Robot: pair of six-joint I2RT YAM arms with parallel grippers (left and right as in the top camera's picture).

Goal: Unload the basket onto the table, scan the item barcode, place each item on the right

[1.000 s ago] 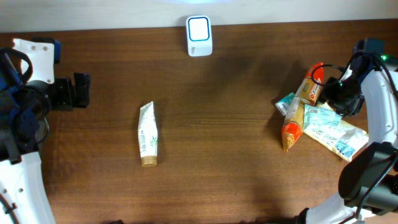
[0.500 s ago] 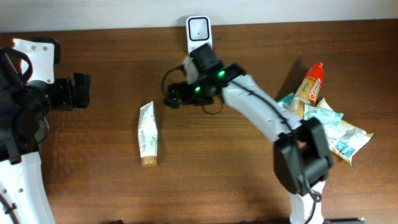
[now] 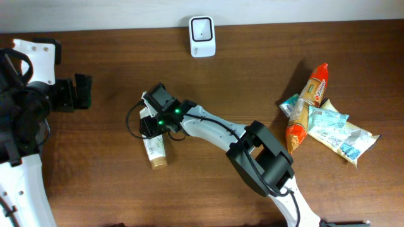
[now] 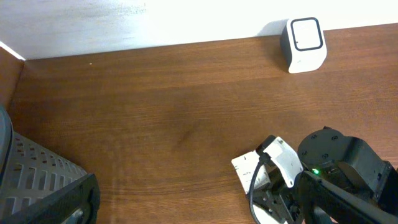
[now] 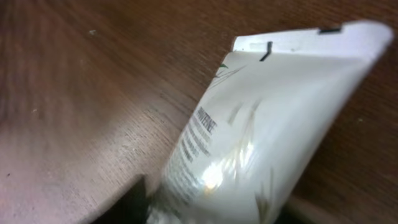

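Your right end effector (image 3: 151, 127) sits over the crimped end of the white tube (image 3: 156, 150). The tube lies on the bench (image 3: 208, 189) left of centre, with its cap toward the near edge. In the right wrist view the tube fills the frame between dark finger shapes, but the blur means you cannot tell whether the jaws pinch it or only bracket it. Your left end effector (image 3: 81, 92) is spread wide and holds nothing, well apart at the left edge. The scanner (image 3: 202, 36) stands at the far edge.

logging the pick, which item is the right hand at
The white tube with the gold cap, lying alone left of centre; the other packets are piled far right.
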